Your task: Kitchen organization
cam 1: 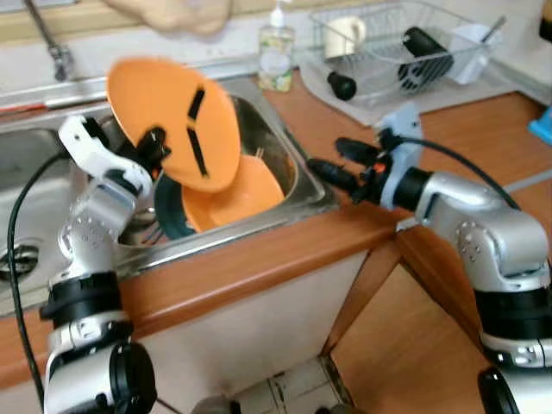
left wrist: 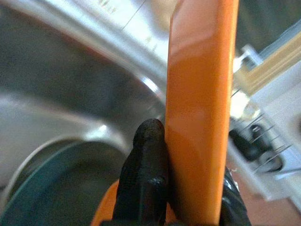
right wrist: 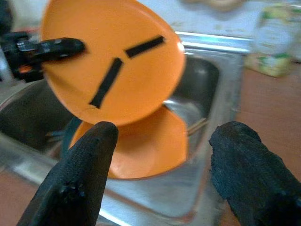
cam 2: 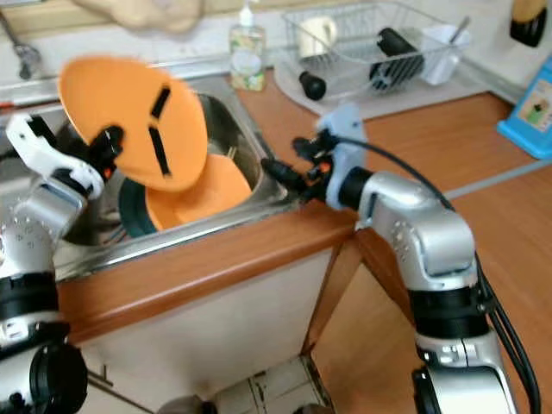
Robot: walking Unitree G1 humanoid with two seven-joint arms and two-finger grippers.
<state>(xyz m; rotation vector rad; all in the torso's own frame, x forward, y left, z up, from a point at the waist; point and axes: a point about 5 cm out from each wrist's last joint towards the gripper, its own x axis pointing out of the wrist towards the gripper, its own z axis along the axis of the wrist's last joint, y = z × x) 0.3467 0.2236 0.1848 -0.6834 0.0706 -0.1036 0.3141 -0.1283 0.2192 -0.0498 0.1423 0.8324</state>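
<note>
My left gripper (cam 1: 158,143) is shut on the rim of an orange plate (cam 1: 172,121) marked with black tape strips, and holds it tilted above the steel sink (cam 1: 285,138). In the left wrist view the plate (left wrist: 202,108) stands edge-on between the black fingers (left wrist: 146,174). A second orange plate (cam 1: 237,197) leans inside the sink against a dark teal dish (cam 1: 168,220). My right gripper (cam 1: 332,164) is open over the counter at the sink's right rim, facing the held plate (right wrist: 110,61); its fingers (right wrist: 80,179) are spread wide.
A wire dish rack (cam 1: 401,43) with a cup and dark items stands at the back right on a mat. A soap bottle (cam 1: 276,52) sits behind the sink, and a tap (cam 1: 52,43) at the back left. The wooden counter (cam 1: 483,129) extends right; a blue object (cam 2: 528,108) lies there.
</note>
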